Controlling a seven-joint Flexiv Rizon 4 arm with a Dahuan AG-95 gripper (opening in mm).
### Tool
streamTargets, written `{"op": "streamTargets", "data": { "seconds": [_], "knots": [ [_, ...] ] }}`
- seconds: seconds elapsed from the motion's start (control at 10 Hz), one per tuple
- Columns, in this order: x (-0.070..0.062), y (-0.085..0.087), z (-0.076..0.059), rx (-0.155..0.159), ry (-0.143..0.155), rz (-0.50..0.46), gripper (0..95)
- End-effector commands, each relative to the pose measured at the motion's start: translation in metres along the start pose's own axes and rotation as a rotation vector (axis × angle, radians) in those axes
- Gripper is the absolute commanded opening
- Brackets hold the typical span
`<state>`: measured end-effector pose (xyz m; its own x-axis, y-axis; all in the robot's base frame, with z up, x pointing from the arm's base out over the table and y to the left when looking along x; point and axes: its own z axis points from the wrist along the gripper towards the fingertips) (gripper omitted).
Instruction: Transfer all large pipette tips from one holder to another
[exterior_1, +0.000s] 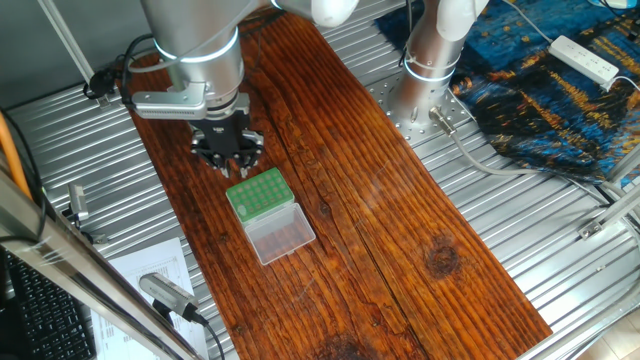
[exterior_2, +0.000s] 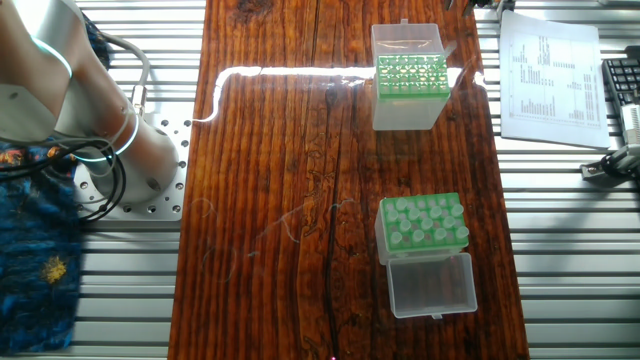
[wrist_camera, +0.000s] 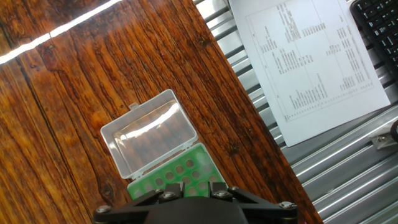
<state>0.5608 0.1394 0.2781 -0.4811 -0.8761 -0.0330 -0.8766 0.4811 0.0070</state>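
Gripper (exterior_1: 228, 152) hangs well above the board (exterior_2: 280, 180), close to the near edge of the tall box (wrist_camera: 177, 171). Whether its fingers stand wide or narrow I cannot tell: the hand view shows only the housing, and the fixed view a dark cluster. No tip shows in it.

Beyond the green plate lies the box's clear lid (wrist_camera: 149, 140), open and flat, then a paper sheet (wrist_camera: 311, 62). The plate's nearest holes look dark and empty.

The 2 boxes sit well apart. The low rack (exterior_2: 385, 232) carries pale tips (exterior_2: 412, 222) in many holes, so the transfer looks well along. Whether any remain in the tall box is unclear. Next comes centring over 1 remaining tip, dropping straight, pinching and lifting cleanly.
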Motion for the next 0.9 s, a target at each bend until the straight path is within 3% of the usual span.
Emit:
{"op": "streamTargets", "data": {
  "seconds": [0.1, 0.4, 0.7, 0.9],
  "knots": [
    [0.0, 0.0, 0.0, 0.001, 0.001, -0.002, 19.0],
    [0.015, -0.002, 0.007, 0.004, -0.004, -0.004, 19.0],
    [0.033, -0.005, 0.006, 0.02, 0.031, -0.011, 19.0],
    [0.048, -0.008, 0.003, 0.022, 0.039, -0.014, 19.0]
  ]
}}
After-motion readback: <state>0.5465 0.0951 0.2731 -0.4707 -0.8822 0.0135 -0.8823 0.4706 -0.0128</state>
